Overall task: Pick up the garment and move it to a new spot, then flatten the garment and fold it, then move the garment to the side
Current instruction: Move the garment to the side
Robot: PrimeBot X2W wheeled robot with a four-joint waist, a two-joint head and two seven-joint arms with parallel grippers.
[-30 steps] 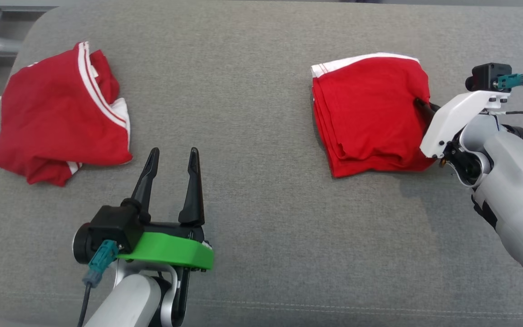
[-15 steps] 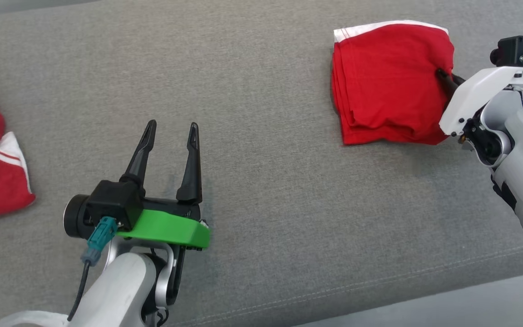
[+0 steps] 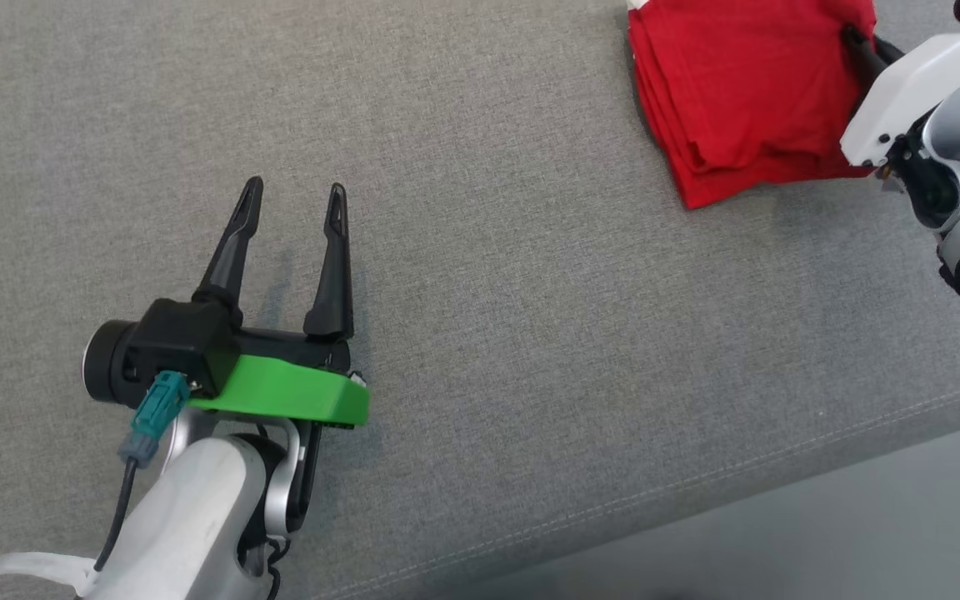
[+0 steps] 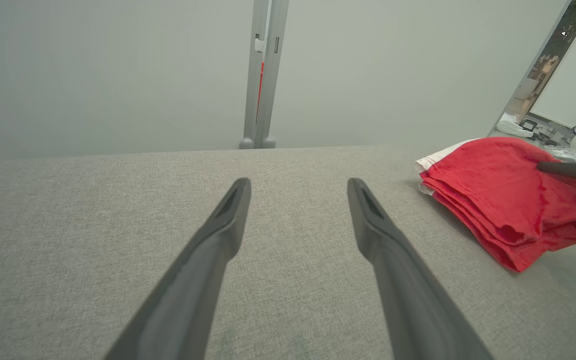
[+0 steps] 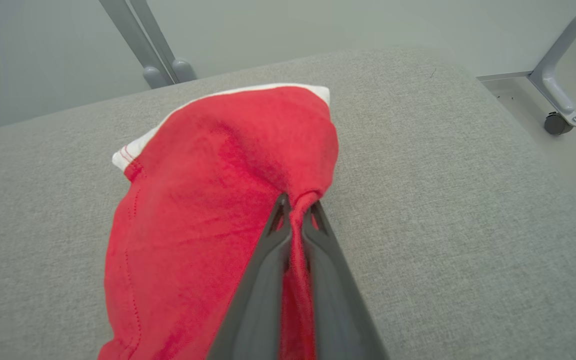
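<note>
R gripper [image 5: 295, 207] pinched tight on edge of folded red garment [image 5: 208, 200]. L gripper [image 3: 292, 192] spread wide, empty, over grey fabric surface [image 3: 530, 333], well apart from garment.

Grey woven upholstered surface [image 3: 480, 250], stitched seam [image 3: 655, 489] along near edge. On it, toward right end: folded red garment [image 3: 738, 83], layers stacked, white trim [image 5: 248, 90] at far side.

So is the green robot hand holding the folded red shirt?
No, the left gripper stands open above grey fabric, away from the folded red garment.
</note>
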